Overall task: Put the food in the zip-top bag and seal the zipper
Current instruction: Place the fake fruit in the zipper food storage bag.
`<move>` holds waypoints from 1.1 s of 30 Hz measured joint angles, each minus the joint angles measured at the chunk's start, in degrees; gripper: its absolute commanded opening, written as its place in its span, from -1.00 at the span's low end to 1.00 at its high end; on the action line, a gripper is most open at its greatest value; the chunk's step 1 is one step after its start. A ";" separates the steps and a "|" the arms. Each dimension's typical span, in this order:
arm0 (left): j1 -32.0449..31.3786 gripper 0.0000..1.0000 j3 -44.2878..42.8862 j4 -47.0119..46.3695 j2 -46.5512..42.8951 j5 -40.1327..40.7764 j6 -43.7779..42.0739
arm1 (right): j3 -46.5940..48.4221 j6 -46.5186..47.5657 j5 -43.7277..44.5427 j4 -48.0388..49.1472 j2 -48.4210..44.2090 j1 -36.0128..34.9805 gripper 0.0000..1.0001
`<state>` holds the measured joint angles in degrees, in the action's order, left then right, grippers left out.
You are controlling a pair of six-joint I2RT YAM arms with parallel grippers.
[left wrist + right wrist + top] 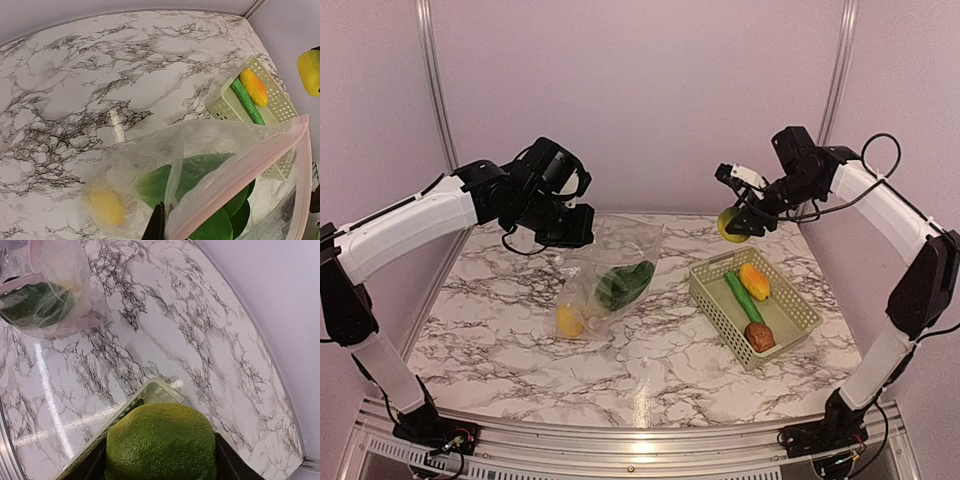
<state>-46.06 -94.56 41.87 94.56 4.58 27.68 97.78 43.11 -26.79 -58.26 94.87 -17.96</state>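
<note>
left gripper (572,228): pressed together on the top edge of the zip-top bag (610,270); in the wrist view we saw one dark finger (156,225) right against the plastic.
zipper (240,170): pinkish strip, ran from that finger up and out to the right, with the mouth gaping below it, not sealed.
bag's axis: long way ran from the pinched top at the far side down toward the near-left; the bottom end looked to rest on the table (500,320).
inside the bag: a green leafy vegetable (625,283) mid-bag and a yellow fruit (569,322) at the low end.
right gripper (745,215): fingers (227,460) clamped on either side of a yellow-green round fruit (731,226), held in the air.
fruit's spot: over the far-right of the table, near the far corner of the basket (790,300), well apart from the bag's mouth.
basket: sat diagonally, holding an orange-yellow piece (754,281), a long green vegetable (744,298) lying along the basket's length, and a brown lump (759,337) at the near end.
room: we saw a bare strip of marble between bag and basket, and plenty more left of and nearer than the bag; the back wall sat close behind both grippers.
</note>
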 measured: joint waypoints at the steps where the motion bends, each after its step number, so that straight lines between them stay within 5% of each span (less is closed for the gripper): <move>1: 0.00 -0.95 0.42 -0.28 -0.02 0.00 0.00 | 1.99 -0.04 -0.81 -0.35 0.04 -0.24 0.10; 12: 0.00 -0.95 2.23 -3.37 -0.13 0.00 0.22 | 20.11 -1.97 -6.56 -1.18 3.10 -9.44 0.08; 33: 0.00 -0.95 3.93 -7.13 -1.22 -0.63 0.50 | 25.53 -4.37 -9.64 6.62 6.67 -28.61 -0.14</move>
<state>-46.06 -90.63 34.74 93.34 3.95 28.18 123.31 38.74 -36.42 -51.64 101.54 -46.57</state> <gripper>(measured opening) 0.025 0.547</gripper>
